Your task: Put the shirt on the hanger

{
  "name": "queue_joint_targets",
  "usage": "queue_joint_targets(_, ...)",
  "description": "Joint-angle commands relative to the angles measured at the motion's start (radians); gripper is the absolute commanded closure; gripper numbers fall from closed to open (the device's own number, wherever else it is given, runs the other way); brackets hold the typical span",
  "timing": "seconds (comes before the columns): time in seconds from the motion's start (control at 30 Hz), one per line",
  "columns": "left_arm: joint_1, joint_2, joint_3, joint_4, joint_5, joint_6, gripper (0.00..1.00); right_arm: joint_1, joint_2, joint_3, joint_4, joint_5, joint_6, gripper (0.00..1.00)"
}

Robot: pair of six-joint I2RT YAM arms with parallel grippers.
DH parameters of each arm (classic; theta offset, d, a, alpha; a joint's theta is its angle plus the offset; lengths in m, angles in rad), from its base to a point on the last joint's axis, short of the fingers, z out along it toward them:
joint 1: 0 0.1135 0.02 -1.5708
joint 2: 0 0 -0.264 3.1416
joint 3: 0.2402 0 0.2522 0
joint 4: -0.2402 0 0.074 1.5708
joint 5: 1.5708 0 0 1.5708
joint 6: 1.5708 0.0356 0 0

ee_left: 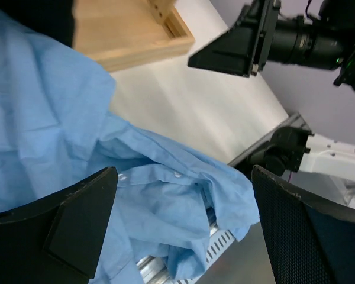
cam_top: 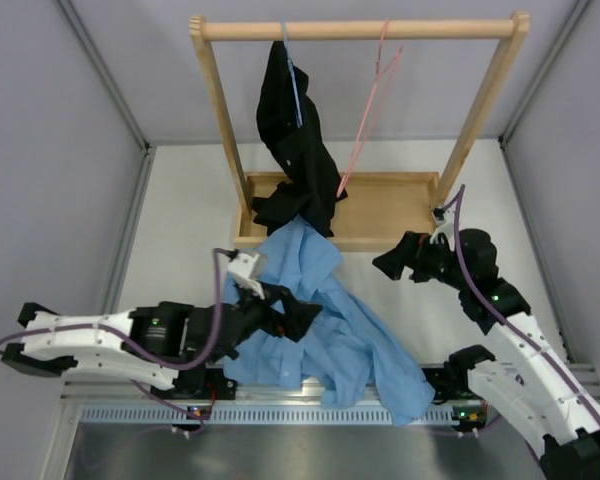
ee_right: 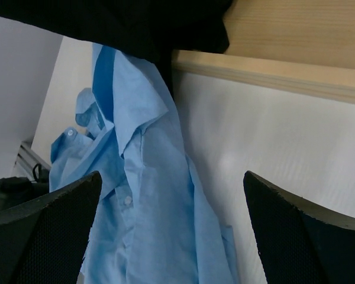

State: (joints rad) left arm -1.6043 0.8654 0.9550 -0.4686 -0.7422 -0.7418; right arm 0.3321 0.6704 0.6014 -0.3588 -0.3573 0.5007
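Two grippers here: the left gripper (cam_top: 292, 318) is spread wide over the one shirt (cam_top: 330, 320), which lies crumpled on the table at 6 o'clock. On the rail (cam_top: 420, 29) there are two hangers: the pale blue hanger (cam_top: 293, 80) with one black garment (cam_top: 295, 150) at 12, and the pink hanger (cam_top: 370, 100) at 1. The right gripper (cam_top: 400, 262) at 3 is spread too, holding nothing.

**Rack at the rear of the table (cam_top: 190, 220), shirt laid before it.**
The hanger (cam_top: 365, 125) is hung on the rail (cam_top: 430, 29) right of centre. The second hanger (cam_top: 292, 70), carrying the other garment (cam_top: 295, 150), is hung to its left. That garment's lower end is draped into the tray (cam_top: 380, 215) at the rack's foot. The shirt (cam_top: 330, 340) is spread from the tray's front edge to the table's near edge. The left gripper (cam_top: 308, 318) is positioned over the shirt, and the right gripper (cam_top: 388, 262) to the shirt's right, apart from it.
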Motion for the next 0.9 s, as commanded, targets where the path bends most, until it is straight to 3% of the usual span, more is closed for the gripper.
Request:
queue_joint_targets(0.0,-0.002,-0.141,-0.079,-0.135,-0.184,-0.074,0.02,0.034,0.093,-0.006,0.309,-0.104,0.078,0.0)
queue_joint_targets(0.17,-0.002,-0.178,-0.07,-0.35,-0.298,-0.194,0.02,0.143,0.251,0.012,0.475,-0.042,0.095,0.01)
queue_joint_targets(0.27,0.0,-0.157,-0.058,-0.419,-0.33,-0.261,0.02,0.27,0.383,0.052,0.558,0.042,0.053,0.01)
queue_joint_targets(0.53,0.0,-0.163,-0.064,-0.421,-0.309,-0.255,0.02,0.432,0.678,0.162,0.652,0.329,-0.011,0.11)
queue_joint_targets(0.63,0.0,-0.16,-0.073,-0.42,-0.304,-0.243,0.02,0.446,0.736,0.149,0.736,0.291,-0.014,0.39)
queue_joint_targets(0.67,0.0,-0.161,-0.075,-0.421,-0.304,-0.242,0.02,0.452,0.742,0.129,0.765,0.238,-0.014,0.64)
queue_joint_targets(0.73,0.0,-0.164,-0.079,-0.42,-0.306,-0.234,0.02,0.458,0.727,0.107,0.831,0.196,-0.016,0.84)
queue_joint_targets(0.77,0.0,-0.167,-0.081,-0.421,-0.307,-0.232,0.02,0.462,0.689,0.075,0.84,0.187,-0.016,1.0)
queue_joint_targets(0.87,0.0,-0.187,-0.082,-0.421,-0.313,-0.22,0.02,0.466,0.536,-0.012,0.824,0.24,-0.017,1.0)
